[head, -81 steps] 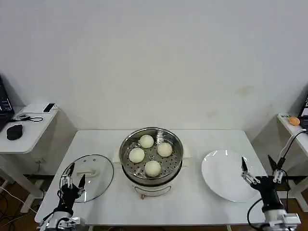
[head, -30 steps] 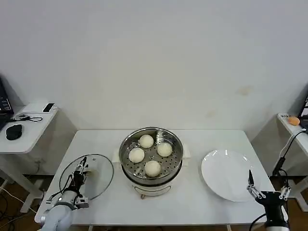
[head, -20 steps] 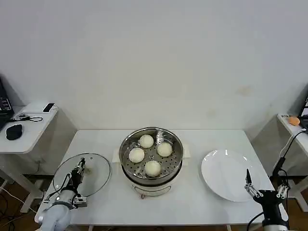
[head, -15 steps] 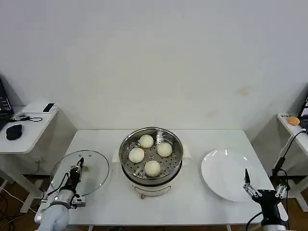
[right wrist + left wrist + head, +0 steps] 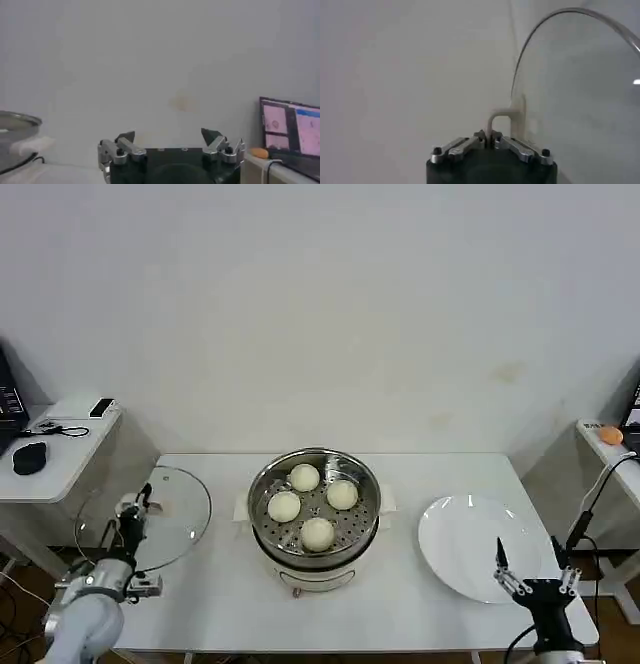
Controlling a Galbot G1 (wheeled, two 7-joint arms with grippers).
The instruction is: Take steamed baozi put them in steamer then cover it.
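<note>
Left of the steamer (image 5: 315, 509), the left gripper (image 5: 133, 511) is pinching the cover (image 5: 148, 517) by its handle, tilted clear above the table edge. Four baozi (image 5: 317, 533) are sitting inside the steamer; the right gripper (image 5: 531, 569) is hovering wide-fingered right of it.

The steamer (image 5: 315, 519) stands open at the middle of the surface (image 5: 420, 599), nothing above its mouth; four baozi (image 5: 317, 533) cover its perforated tray. To its left the cover (image 5: 150, 519) is tilted up off the surface, pinched at its handle by the left hand (image 5: 138, 506), and bare surface lies between cover and steamer. To the right a white plate (image 5: 465, 544) takes up that side, with the right hand (image 5: 528, 572), fingers spread, at its near edge.
</note>
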